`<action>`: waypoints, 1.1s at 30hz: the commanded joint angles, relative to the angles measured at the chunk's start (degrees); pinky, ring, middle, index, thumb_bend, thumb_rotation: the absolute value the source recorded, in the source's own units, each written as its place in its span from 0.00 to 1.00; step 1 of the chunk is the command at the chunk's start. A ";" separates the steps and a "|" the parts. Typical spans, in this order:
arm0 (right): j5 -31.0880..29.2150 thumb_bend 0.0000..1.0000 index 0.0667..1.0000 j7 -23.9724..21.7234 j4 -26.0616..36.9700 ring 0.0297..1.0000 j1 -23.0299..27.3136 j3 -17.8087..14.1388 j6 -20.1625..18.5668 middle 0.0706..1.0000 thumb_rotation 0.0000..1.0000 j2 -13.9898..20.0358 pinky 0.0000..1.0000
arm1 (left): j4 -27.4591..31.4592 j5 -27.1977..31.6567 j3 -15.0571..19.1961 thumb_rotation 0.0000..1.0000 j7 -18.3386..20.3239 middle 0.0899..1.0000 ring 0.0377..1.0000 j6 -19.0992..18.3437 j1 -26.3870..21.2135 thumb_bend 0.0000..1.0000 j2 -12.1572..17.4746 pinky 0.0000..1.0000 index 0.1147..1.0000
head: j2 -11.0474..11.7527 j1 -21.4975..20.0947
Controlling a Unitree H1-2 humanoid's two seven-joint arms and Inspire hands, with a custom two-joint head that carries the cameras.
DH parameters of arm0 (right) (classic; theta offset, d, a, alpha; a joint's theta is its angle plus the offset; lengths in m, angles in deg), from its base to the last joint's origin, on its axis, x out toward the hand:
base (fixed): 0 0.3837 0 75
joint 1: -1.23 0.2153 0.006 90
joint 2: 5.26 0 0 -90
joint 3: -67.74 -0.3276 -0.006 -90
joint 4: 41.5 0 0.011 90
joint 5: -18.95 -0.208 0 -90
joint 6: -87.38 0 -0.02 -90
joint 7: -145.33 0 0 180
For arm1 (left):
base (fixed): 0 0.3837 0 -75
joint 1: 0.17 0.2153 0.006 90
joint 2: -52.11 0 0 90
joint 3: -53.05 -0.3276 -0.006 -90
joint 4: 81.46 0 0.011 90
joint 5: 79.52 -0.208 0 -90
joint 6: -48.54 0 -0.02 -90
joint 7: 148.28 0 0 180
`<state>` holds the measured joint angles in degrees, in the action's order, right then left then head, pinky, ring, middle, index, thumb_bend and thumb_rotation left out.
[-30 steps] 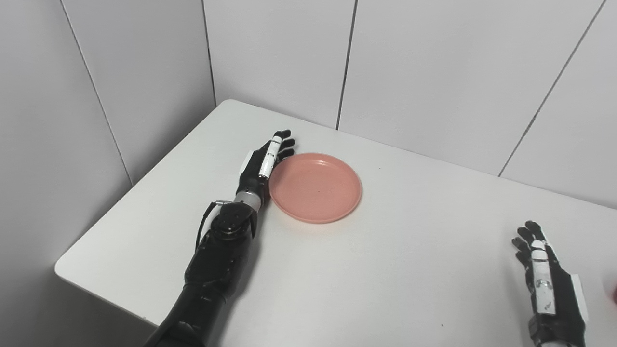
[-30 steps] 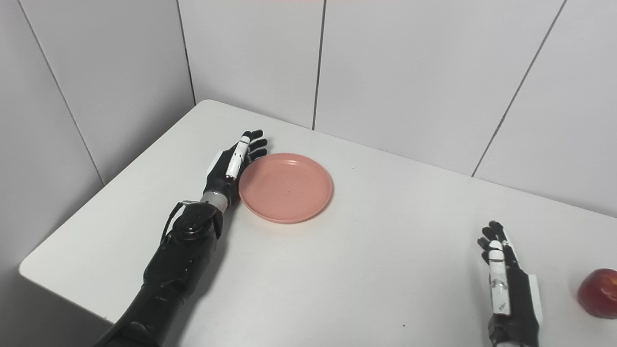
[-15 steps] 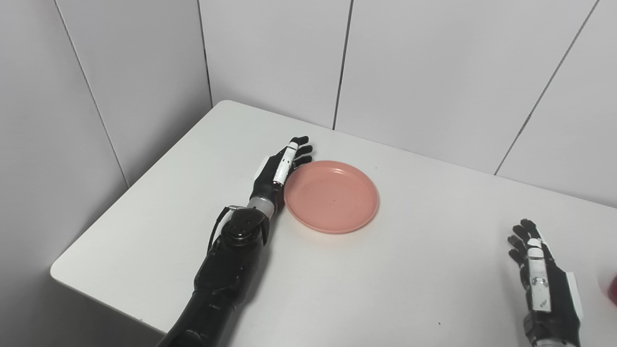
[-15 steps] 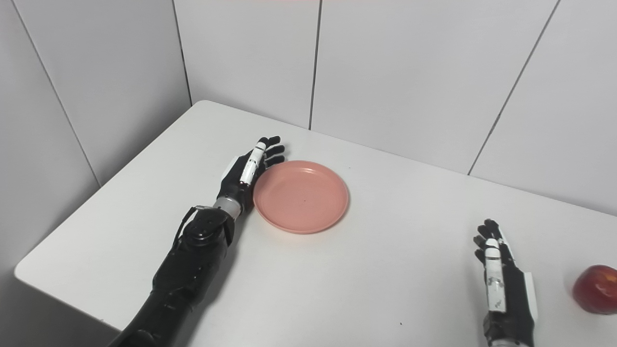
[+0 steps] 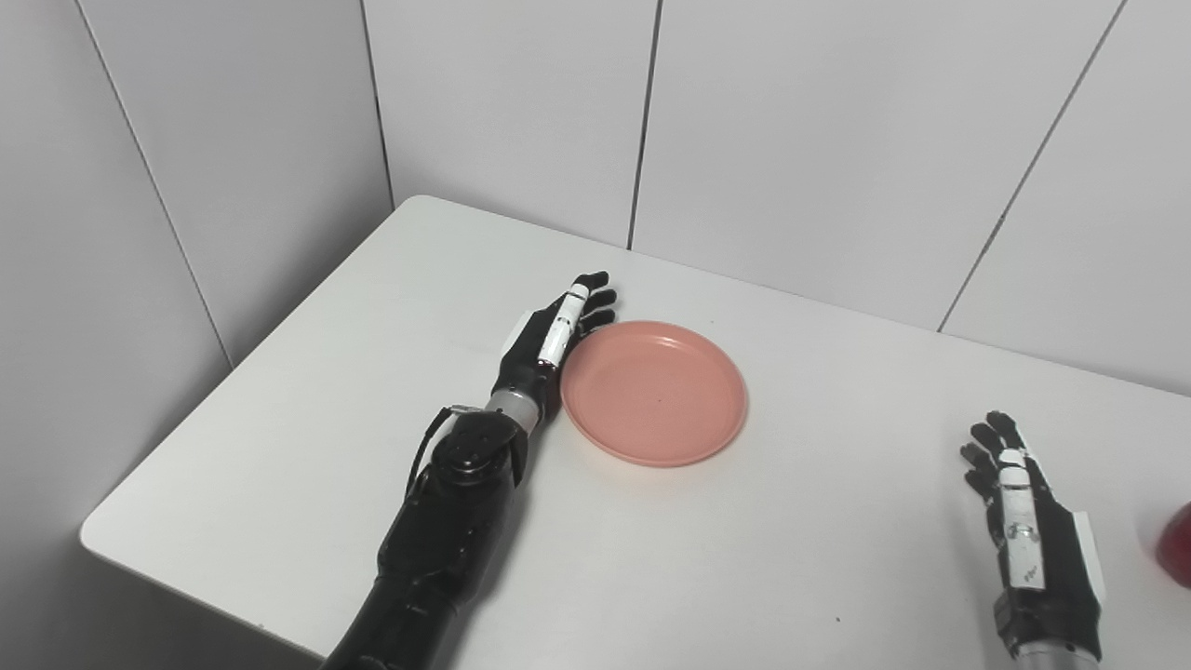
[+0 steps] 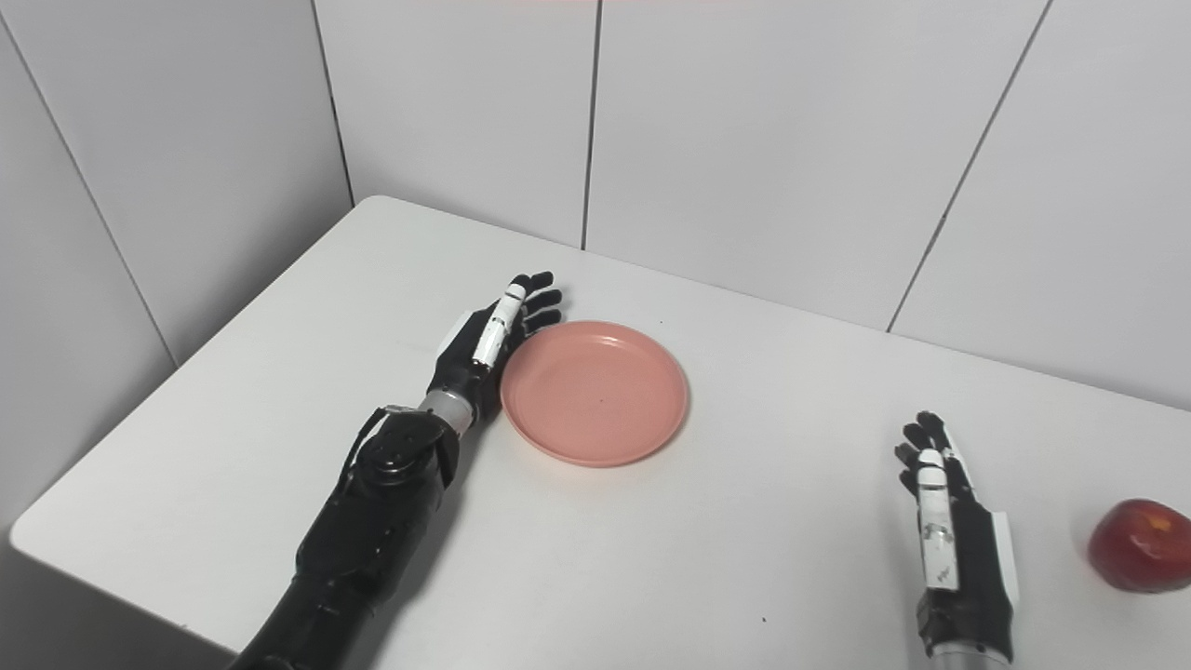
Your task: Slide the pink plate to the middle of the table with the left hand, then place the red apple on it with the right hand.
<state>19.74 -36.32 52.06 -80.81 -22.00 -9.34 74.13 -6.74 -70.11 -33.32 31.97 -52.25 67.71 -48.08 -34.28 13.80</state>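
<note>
Resting edge-on against the far-left rim of the pink plate (image 6: 595,391), the left hand (image 6: 484,340) has its fingers straight and together, holding nothing. Well to that hand's right, the right hand (image 6: 954,549) lies edge-on on the white surface (image 6: 744,577), fingers extended, also holding nothing. Just right of it sits the red apple (image 6: 1137,545).

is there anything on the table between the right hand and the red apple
No. In the right eye view only bare white table separates the black right hand from the round red apple.
</note>
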 commanded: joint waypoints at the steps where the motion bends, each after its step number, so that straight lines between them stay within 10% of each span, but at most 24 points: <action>1: -0.05 0.16 0.90 0.28 2.31 0.90 1.33 -0.22 -0.30 0.90 1.00 -0.42 0.93 | 1.33 -0.65 -1.28 1.00 0.86 0.86 0.86 -1.16 -0.65 0.37 -1.41 0.85 0.83 | -0.16 -0.43; 33: 4.13 0.24 0.88 1.29 3.47 0.87 1.72 1.18 -1.90 0.88 1.00 -1.94 0.87 | 7.75 -1.29 -6.22 1.00 1.80 0.87 0.87 -5.33 3.29 0.35 -6.96 0.86 0.84 | -3.54 -8.26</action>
<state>23.55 -35.60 53.65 -80.79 -20.87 -11.50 72.48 -0.14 -71.30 -38.46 32.45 -56.39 71.25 -53.79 -37.88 5.54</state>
